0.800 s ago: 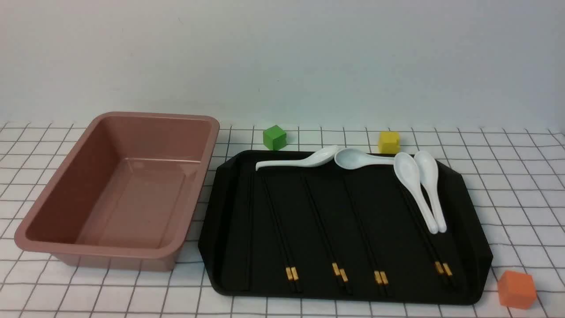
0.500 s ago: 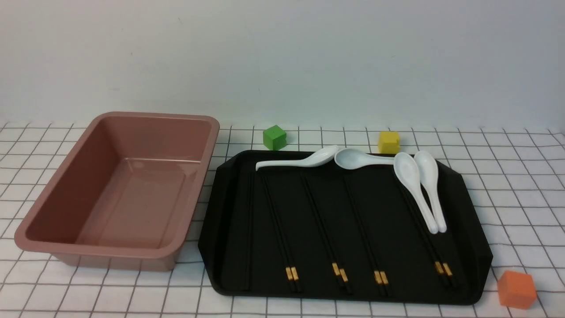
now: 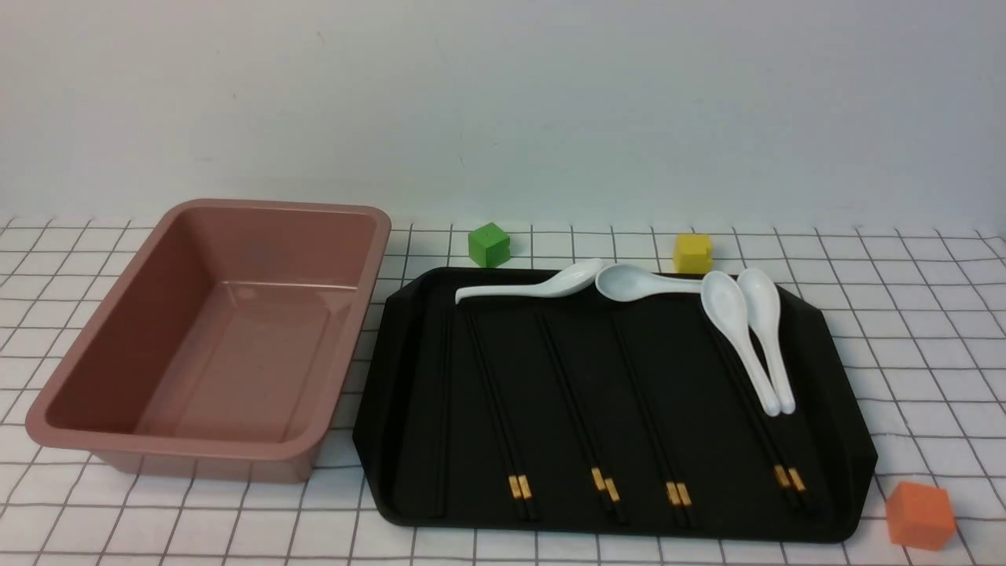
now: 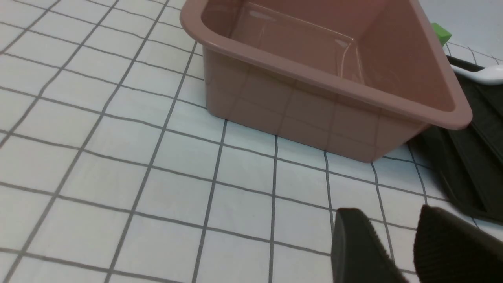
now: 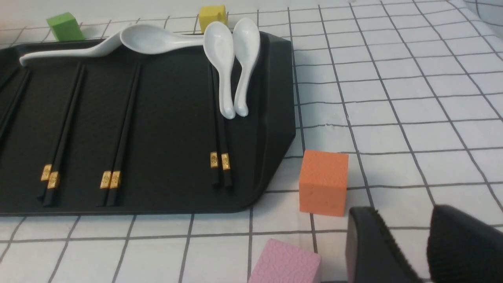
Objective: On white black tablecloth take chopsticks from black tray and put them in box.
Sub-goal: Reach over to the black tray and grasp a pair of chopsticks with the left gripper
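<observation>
White grid-lined tablecloth (image 3: 904, 330) runs back to a plain pale wall (image 3: 503, 102).

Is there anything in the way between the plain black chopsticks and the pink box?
Nothing visible lies between them. The chopsticks lie at the left end of the black tray, and the box stands right beside that end. Only the tray's low rim and the box's own wall must be lifted over.
</observation>
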Tool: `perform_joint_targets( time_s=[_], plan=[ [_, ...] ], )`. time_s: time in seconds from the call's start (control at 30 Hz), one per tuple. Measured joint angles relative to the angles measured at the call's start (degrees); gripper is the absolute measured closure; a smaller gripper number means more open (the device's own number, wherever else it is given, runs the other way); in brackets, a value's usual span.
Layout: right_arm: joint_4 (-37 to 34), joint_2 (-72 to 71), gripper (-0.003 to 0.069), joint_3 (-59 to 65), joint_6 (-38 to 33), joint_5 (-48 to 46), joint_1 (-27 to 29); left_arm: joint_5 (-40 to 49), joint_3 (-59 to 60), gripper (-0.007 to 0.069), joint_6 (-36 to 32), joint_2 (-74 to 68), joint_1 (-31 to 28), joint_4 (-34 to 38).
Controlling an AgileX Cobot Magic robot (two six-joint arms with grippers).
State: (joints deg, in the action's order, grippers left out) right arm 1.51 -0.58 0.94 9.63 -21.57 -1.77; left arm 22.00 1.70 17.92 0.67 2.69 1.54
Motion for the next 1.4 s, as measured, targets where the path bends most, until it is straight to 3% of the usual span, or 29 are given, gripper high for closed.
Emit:
perform_joint_targets(
  time_s=[0.73,0.8,0.93,0.97,1.0,1.07,1.3,1.4],
  plan=[
    [0.0,0.0,0.0419,0.0,0.0,0.0,0.0,0.0,0.0,0.0386,0.5,0.0,0.0,1.2],
    [0.0,0.0,0.0419,0.0,0.0,0.0,0.0,0.0,0.0,0.0386,3.8,0.0,0.0,6.4],
    [0.0,0.0,0.0419,0.0,0.0,0.0,0.0,0.0,0.0,0.0386,19.2,0.0,0.0,28.8],
    [0.0,0.0,0.0419,0.0,0.0,0.0,0.0,0.0,0.0,0.0386,19.2,0.0,0.0,28.8],
    [0.0,0.0,0.0419,0.0,0.0,0.0,0.0,0.0,0.0,0.0386,25.9,0.0,0.0,38.4],
    [0.0,0.0,0.0419,0.0,0.0,0.0,0.0,-0.8,0.0,0.0386,28.5,0.0,0.0,44.6],
    [0.0,0.0,0.0419,0.0,0.0,0.0,0.0,-6.3,-1.1,0.0398,27.4,0.0,0.0,52.1],
    [0.0,0.0,0.0419,0.0,0.0,0.0,0.0,-7.3,-9.5,0.0501,18.4,-1.3,0.0,52.4]
  ],
)
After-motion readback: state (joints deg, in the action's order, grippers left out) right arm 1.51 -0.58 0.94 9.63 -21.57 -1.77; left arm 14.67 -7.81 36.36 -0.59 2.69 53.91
